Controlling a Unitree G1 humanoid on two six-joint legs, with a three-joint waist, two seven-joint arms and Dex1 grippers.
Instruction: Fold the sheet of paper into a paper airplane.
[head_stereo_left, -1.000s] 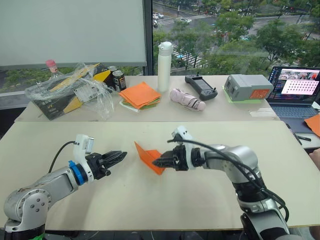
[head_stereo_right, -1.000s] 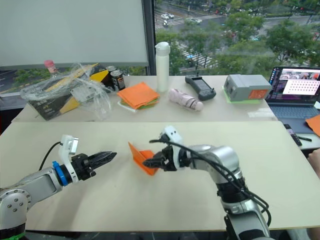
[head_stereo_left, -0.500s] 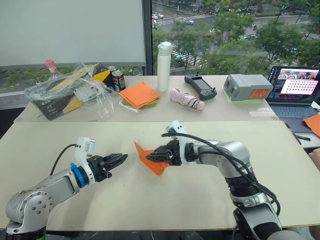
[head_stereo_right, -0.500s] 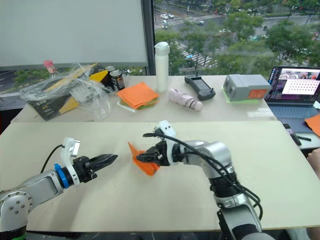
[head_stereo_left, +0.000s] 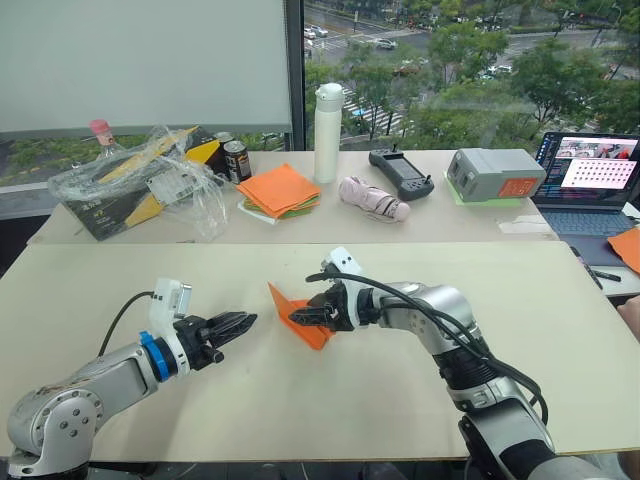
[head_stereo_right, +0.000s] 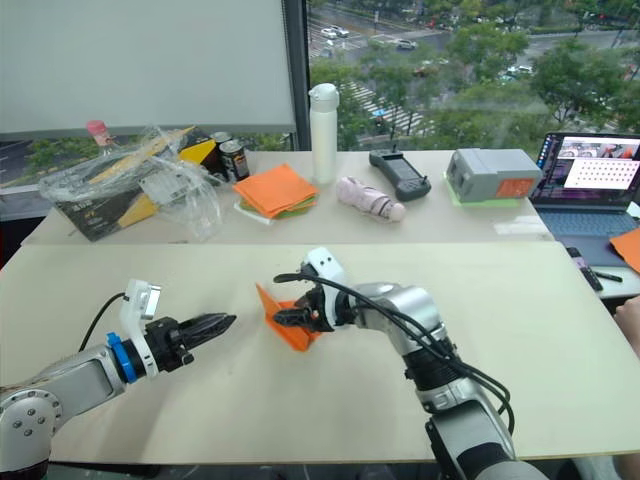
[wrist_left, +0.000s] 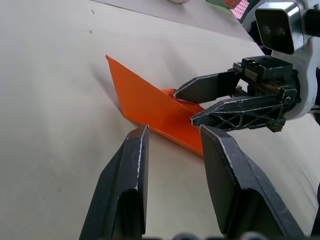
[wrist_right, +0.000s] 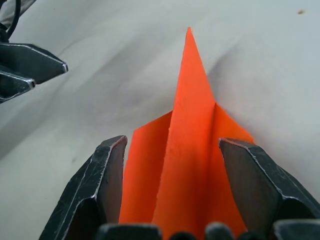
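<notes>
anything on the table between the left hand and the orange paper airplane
Nothing: in the left eye view, only bare table separates the left hand from the paper airplane. The left wrist view shows the same gap.

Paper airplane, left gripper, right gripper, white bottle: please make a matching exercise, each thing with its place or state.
Things:
1. paper airplane
2. left gripper
3. right gripper
4. white bottle

Places or states:
A. upright on the far table
B. open, around the folded orange paper
C. on the near table, between two open fingers
D. open, apart from the paper, pointing at it

Pairs: 1-C, 2-D, 3-B, 4-A
</notes>
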